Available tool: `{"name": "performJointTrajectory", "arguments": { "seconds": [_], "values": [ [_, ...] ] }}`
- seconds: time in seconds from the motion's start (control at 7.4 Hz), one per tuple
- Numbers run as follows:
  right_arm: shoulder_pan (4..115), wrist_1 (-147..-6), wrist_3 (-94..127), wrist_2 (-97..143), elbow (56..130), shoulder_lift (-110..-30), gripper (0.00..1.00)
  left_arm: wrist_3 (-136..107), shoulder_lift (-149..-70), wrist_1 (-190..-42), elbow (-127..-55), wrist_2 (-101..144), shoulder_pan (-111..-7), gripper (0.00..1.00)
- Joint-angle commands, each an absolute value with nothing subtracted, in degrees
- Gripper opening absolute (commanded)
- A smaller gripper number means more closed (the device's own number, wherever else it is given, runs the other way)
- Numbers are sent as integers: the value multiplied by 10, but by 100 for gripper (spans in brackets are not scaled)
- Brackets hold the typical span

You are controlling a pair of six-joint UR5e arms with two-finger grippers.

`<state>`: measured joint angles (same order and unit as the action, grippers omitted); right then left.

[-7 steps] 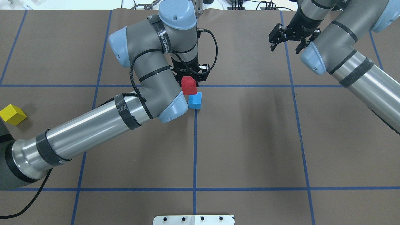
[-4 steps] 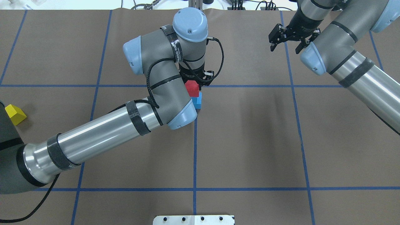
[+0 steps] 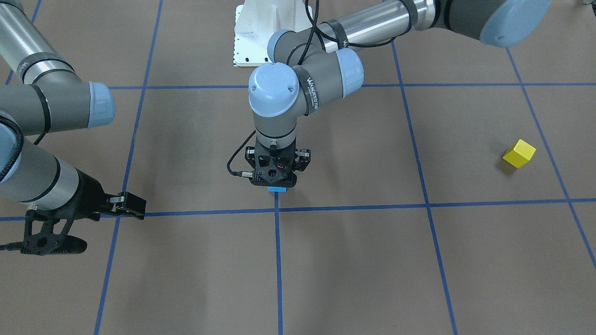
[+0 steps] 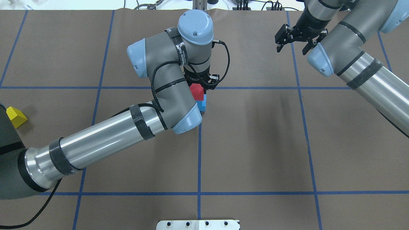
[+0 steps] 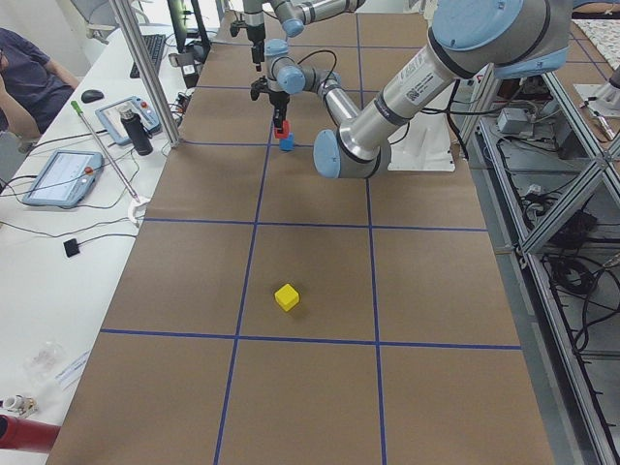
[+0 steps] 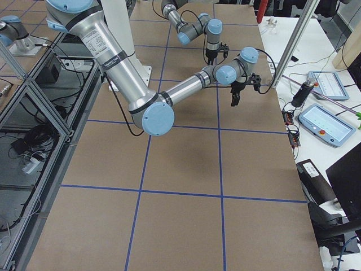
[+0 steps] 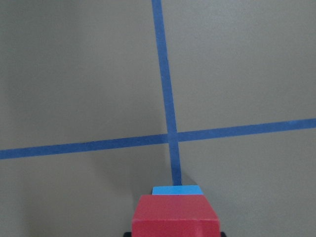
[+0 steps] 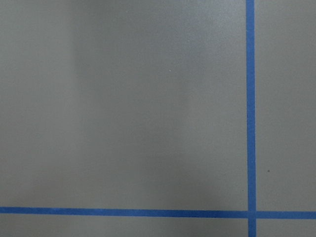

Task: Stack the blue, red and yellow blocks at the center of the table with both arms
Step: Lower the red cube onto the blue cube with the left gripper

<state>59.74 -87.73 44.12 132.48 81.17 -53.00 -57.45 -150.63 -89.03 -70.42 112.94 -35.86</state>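
**Holding the red block over the blue block at the bench centre**

Three blocks are in view, one of each colour, with two arms and two grippers. The blue block (image 4: 202,105) lies on the bench (image 4: 255,143) at the central crossing of the blue tape lines (image 4: 199,153). The red block (image 4: 197,91) sits directly above it, and the left wrist view shows only a thin blue strip beyond its far edge. The two blocks do not touch. The yellow block (image 4: 15,116) lies alone out on the robot's left, well apart from the other two.

The left arm reaches in from its base with the elbow bent and the wrist turned straight down over the central crossing. The left gripper (image 3: 274,176) points vertically at the bench, its fingers closed on opposite sides of the red block. The right arm stretches toward the far edge of the bench, well away from all three blocks. The right gripper (image 4: 291,48) hangs above bare bench beside a tape line, its fingers spread wide with nothing between them.
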Motion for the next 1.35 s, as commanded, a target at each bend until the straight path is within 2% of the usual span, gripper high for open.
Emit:
{"name": "performJointTrajectory", "arguments": {
  "seconds": [0.0, 1.22],
  "values": [
    [598, -877, 441, 1325, 812, -530, 99, -580, -1506, -889, -705, 1129, -354, 0],
    [598, -878, 440, 1325, 811, -531, 99, -599, -1502, -893, -706, 1130, -351, 0]
  ]
}}
